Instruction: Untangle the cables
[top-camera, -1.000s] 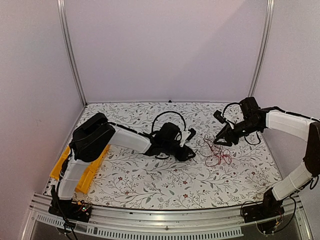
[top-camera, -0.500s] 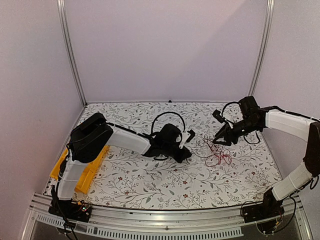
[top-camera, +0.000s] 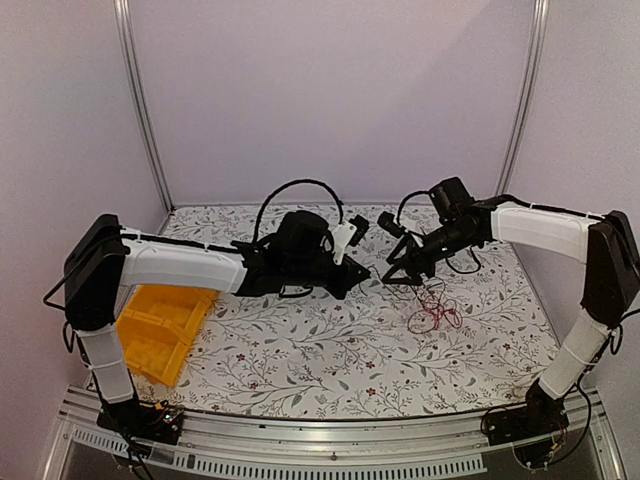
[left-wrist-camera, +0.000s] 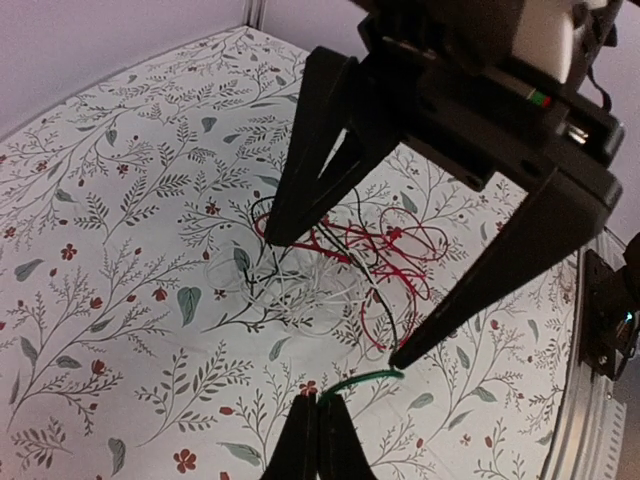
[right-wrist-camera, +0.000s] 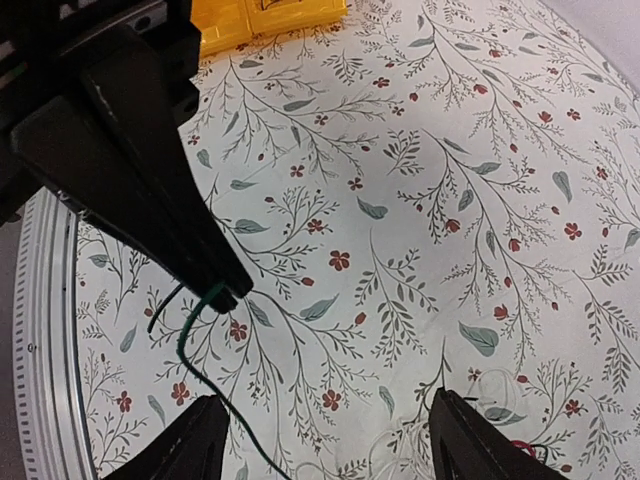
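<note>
Left wrist view: the left gripper (left-wrist-camera: 319, 408), near the cables (left-wrist-camera: 345, 245), is pinching the end of a green wire (left-wrist-camera: 365, 380) between fully closed jaws. The wire is arcing toward those red, black and white strands. Above them the right gripper (left-wrist-camera: 337, 298) is hanging wide open, holding nothing. The strands are looking light, limp and snag-prone, so a free end or outer loop is probably offering the best hold.

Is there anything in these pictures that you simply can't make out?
- Top view: the cables are too thin to tell which strand crosses which.
- Top view: the green wire pinched by the left gripper is too small to see.
- Left wrist view: the open right gripper covers part of the cables.
- Right wrist view: the bottom edge cuts off most of the cables.
</note>
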